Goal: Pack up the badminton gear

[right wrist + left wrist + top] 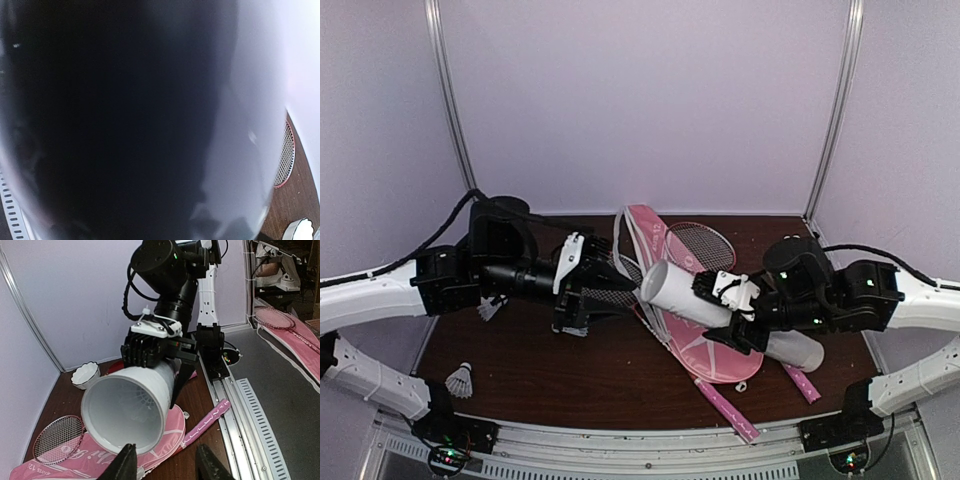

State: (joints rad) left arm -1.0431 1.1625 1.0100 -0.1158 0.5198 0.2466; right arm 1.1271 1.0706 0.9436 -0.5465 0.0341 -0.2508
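My right gripper point(732, 303) is shut on the long white tube point(720, 305) and holds it tilted above the pink cover point(675, 330), open mouth toward the left arm. In the left wrist view the tube's mouth point(125, 410) faces me, and a shuttlecock point(142, 400) shows deep inside. My left gripper point(167, 467) is open just in front of the mouth, with nothing between its fingers point(122, 465). A racquet head point(702, 245) lies by the cover. One shuttlecock point(461, 380) sits at the table's front left; another point(492, 308) lies under the left arm. The right wrist view is filled by the tube.
Two pink racquet handles point(730, 410) point(802, 382) stick out toward the front edge. Another white shuttlecock point(85, 375) sits by the wall behind the right arm, beside something red point(114, 367). Walls close the table on three sides; a metal rail point(240, 410) runs along the near edge.
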